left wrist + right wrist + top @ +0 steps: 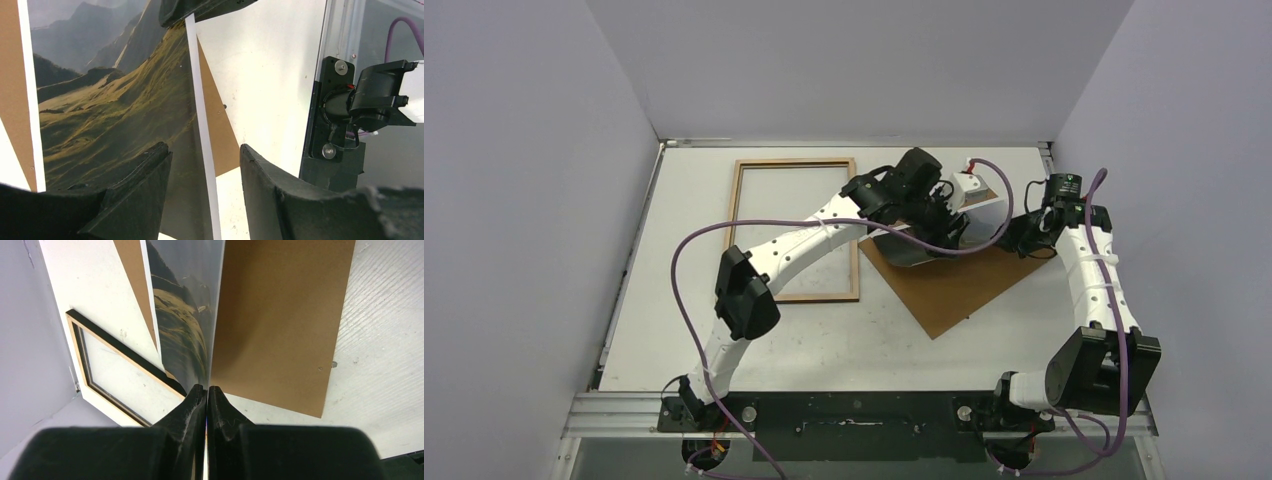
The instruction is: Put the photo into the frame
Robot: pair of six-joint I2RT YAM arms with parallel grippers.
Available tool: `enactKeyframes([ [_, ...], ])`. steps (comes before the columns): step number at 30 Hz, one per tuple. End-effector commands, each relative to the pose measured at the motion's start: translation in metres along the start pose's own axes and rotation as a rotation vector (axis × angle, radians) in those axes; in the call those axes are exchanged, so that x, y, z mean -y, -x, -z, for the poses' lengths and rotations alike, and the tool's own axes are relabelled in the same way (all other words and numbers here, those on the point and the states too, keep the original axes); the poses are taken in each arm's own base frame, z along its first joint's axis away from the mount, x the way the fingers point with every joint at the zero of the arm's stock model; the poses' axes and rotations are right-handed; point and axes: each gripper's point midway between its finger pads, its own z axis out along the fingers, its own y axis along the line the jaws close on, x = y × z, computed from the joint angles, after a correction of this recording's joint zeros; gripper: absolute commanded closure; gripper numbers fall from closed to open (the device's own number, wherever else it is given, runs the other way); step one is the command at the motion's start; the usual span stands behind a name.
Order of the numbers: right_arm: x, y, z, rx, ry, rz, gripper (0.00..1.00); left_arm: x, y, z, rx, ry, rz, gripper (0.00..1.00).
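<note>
The right pincer [206,388] is clamping the photo [185,315] by its edge, holding it tilted over the brown backing board [964,290]. The left pincer [204,147] is hanging open astride the photo's white border. The frame [794,161] is lying on the table [824,340], beside the board.

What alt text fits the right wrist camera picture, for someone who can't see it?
The right gripper is shut on the edge of the photo, a glossy mountain landscape seen almost edge-on. A plain brown board lies on the white table on the picture's right, the frame on its left.
</note>
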Motion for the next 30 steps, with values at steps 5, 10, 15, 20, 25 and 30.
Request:
enactKeyframes([
  [5,-0.016,0.003,0.012,-0.008,0.026,-0.043,1.00,0.008,0.001,-0.006,-0.001,-0.007,-0.067,0.52],
  [10,-0.022,0.005,0.016,-0.007,0.033,-0.060,1.00,0.005,-0.008,-0.012,-0.028,0.019,-0.075,0.58],
  [15,-0.032,0.009,0.015,-0.001,0.070,-0.004,1.00,0.006,0.002,-0.006,-0.007,0.024,-0.061,0.64],
  [20,-0.038,0.012,0.021,0.013,0.088,0.009,1.00,0.005,0.012,-0.004,0.018,0.031,-0.044,0.67],
  [25,-0.066,0.010,0.025,-0.003,0.239,0.112,1.00,-0.008,0.028,0.014,0.051,0.104,0.004,0.55],
  [30,-0.149,-0.001,0.059,-0.024,0.737,0.453,1.00,-0.021,0.082,0.080,0.234,0.035,0.130,0.40],
])
